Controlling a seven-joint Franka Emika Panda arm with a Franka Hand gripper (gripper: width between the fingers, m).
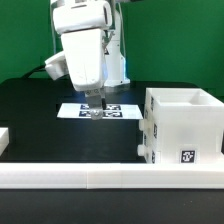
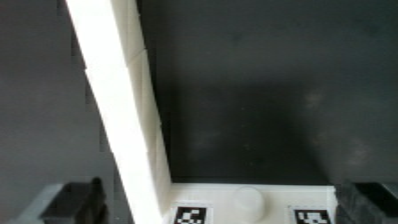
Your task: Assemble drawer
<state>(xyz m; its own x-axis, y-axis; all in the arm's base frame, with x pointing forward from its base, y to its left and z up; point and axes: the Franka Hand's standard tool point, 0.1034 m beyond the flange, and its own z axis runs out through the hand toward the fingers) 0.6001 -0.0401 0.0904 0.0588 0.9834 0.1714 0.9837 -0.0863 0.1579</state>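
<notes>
**Inspector:** Where is the casing?

**Assistant:** The drawer casing [image 1: 183, 125] stands on the black table [image 1: 40, 115] at the exterior view's right, against the long white rail [image 1: 110, 176].

**Inspector:** Surroundings?

**Assistant:** The marker board [image 1: 100, 110] lies behind, well apart. The gripper [image 1: 93, 108] hangs over it; its fingers are open. Nothing blocks the casing.
</notes>
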